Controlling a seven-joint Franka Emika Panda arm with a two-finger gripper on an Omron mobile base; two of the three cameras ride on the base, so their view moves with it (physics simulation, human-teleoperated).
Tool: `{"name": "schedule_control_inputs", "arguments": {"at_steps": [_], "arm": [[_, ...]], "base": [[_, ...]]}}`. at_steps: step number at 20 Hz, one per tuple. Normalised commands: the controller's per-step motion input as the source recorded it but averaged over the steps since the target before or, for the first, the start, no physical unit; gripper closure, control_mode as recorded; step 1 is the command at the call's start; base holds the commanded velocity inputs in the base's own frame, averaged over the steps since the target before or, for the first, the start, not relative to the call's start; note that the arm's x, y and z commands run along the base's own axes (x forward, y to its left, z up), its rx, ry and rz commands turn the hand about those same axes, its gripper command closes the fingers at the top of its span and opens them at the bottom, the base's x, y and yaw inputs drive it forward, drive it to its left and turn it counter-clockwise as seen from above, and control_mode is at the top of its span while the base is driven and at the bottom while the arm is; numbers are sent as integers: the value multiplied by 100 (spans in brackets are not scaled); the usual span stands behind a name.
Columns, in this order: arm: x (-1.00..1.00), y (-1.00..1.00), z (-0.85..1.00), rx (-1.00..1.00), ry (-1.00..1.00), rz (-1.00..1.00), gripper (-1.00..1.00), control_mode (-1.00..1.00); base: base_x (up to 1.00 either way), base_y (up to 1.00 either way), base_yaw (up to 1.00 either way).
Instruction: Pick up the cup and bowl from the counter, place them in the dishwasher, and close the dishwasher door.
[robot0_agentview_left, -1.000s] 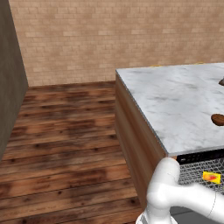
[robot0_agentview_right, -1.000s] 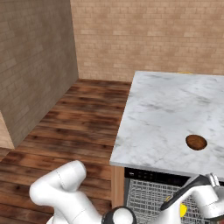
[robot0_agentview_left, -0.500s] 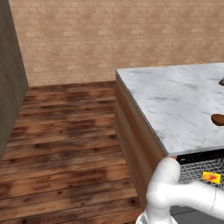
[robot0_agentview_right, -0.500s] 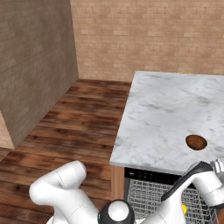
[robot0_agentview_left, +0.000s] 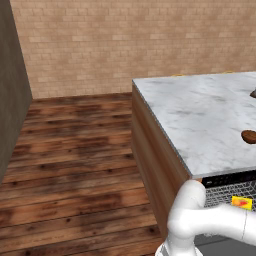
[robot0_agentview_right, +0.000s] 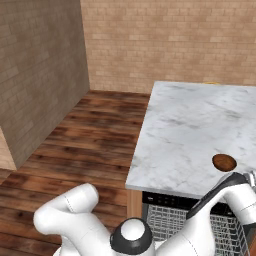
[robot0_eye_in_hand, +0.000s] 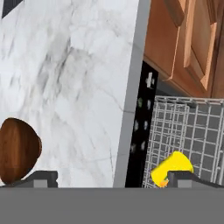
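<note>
- Brick walls (robot0_agentview_left: 125, 45) and a plank wood floor (robot0_agentview_left: 75, 165) occupy the left side of both base views.
- Right of the floor stands the counter (robot0_agentview_left: 200, 120), a white-grey veined marble slab with brown wooden side panels.
- Bowl (robot0_agentview_right: 224, 162): reddish-brown, resting upright on the marble near the counter's front edge; in the left base view it sits at (robot0_agentview_left: 249, 136), toward the right border.
- A small dark item (robot0_agentview_left: 253, 93) lies farther back on the slab at the right border of the left base view; its type cannot be determined.
- Dishwasher (robot0_agentview_right: 170, 201): located under the counter's front edge, with a black top strip and its grey wire rack (robot0_eye_in_hand: 188, 131) exposed.
- Cup (robot0_eye_in_hand: 171, 168): bright yellow with an orange-red patch, lying in the wire rack; also seen at (robot0_agentview_left: 242, 202) in the left base view.
- Gripper (robot0_eye_in_hand: 113, 177): jaws spread wide, nothing between them. In the hand view one fingertip (robot0_eye_in_hand: 41, 178) sits just beside the bowl, the other beside the cup, with the counter edge and black strip between them.
</note>
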Motion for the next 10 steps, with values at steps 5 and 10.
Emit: {"name": "schedule_control_inputs", "arguments": {"at_steps": [5,10], "arm": [[19,12,32,7,0,0,-100,-100],[26,23,3,10,0,0,-100,-100]], "base": [[0,0,0],[0,0,0]]}}
